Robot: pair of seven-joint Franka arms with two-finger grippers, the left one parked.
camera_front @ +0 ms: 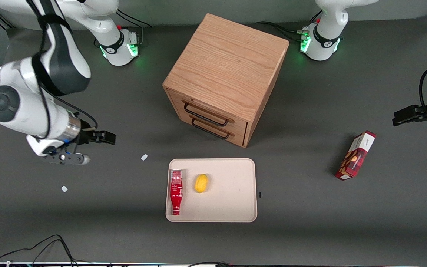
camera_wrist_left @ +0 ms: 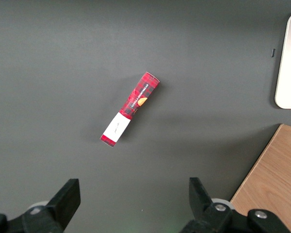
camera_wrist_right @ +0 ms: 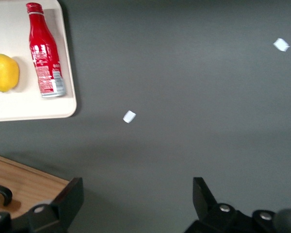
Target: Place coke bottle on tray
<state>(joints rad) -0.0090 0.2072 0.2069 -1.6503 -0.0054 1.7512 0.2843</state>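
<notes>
coke bottle (camera_front: 176, 192) lies on the tray (camera_front: 232, 207), well apart from the gripper's (camera_wrist_right: 138, 204) spread fingers

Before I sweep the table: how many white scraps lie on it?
2: one white scrap just off the tray corner, another nearer the camera, below the open gripper.

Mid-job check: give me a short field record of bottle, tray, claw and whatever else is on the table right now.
coke bottle: lying on its side on the tray, along the edge toward the working arm
tray: flat on the table, in front of the drawer cabinet
lemon: on the tray, beside the bottle, apart from it
claw: open, empty, over bare table toward the working arm's end
snack box: toward the parked arm's end
task state: bottle appears placed
</notes>
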